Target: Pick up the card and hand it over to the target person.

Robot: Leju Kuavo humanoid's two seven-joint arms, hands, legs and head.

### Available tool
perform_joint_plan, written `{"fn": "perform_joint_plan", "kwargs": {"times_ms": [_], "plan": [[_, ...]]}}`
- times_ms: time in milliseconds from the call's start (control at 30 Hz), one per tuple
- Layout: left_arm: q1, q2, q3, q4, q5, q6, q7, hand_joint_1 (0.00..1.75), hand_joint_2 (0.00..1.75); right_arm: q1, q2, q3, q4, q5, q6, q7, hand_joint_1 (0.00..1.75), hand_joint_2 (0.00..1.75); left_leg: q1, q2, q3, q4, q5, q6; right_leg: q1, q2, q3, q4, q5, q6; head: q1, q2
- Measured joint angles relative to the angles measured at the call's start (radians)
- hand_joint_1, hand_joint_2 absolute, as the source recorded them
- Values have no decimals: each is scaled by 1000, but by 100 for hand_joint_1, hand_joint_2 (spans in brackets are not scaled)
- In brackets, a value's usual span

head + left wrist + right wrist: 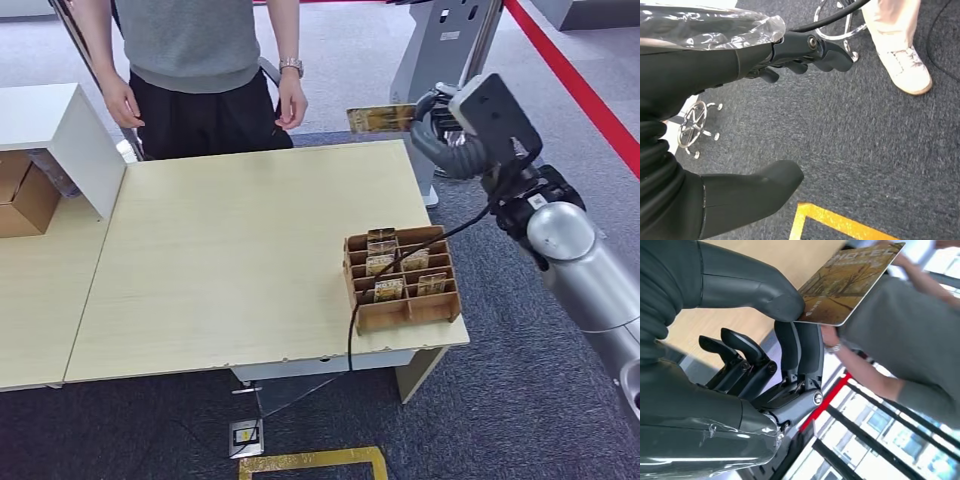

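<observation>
A light wooden surface [226, 250] is shown with a brown compartmented cardboard tray [402, 280] set at its near right corner. Behind the far edge a person in a grey top [196, 60] is placed; a white open-sided box [64, 140] is seen at the left.

The person [200, 70] at the top of the head view is cut off above the chest. In the right wrist view the thumb [753, 287] covers one corner of the card [849, 282]. The cards in the cardboard organizer [402, 280] are too small to read. A shoe [906, 67] at upper right of the left wrist view belongs to someone cut off at the lower leg.
</observation>
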Motion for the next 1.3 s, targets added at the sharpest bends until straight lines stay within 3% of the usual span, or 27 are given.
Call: {"fn": "perform_joint_plan", "kwargs": {"times_ms": [133,333,500,733,1067,1300], "plan": [[-3,-4,32,6,4,17,-5,0,175,-13,82,13,171,-113,-95,-52,175,175,0,4,2,-2,0,0,0,4,1,-1,1,0,0,0],[-6,-10,60,9,3,26,-9,0,175,-66,149,59,400,-219,-165,-73,175,175,0,7,2,-1,0,0,0,6,0,1,1,0,0,0],[-6,-18,70,9,6,32,-5,0,175,-134,175,191,558,-128,-243,-35,175,175,0,8,2,0,-1,0,0,5,0,2,0,0,0,0],[-5,-31,72,9,3,41,3,0,175,-190,226,277,664,-48,-272,-8,175,175,-1,8,1,0,-1,0,-1,6,-1,3,0,0,0,0],[-7,-34,78,12,2,51,25,0,175,-249,311,346,765,25,-299,31,175,175,-1,7,0,1,-2,0,-1,4,-2,4,-1,0,0,0],[-6,-35,81,11,0,57,22,0,175,-258,326,366,772,53,-311,41,175,175,-1,6,-1,1,-1,0,-1,3,-2,4,-1,0,0,0]]}}
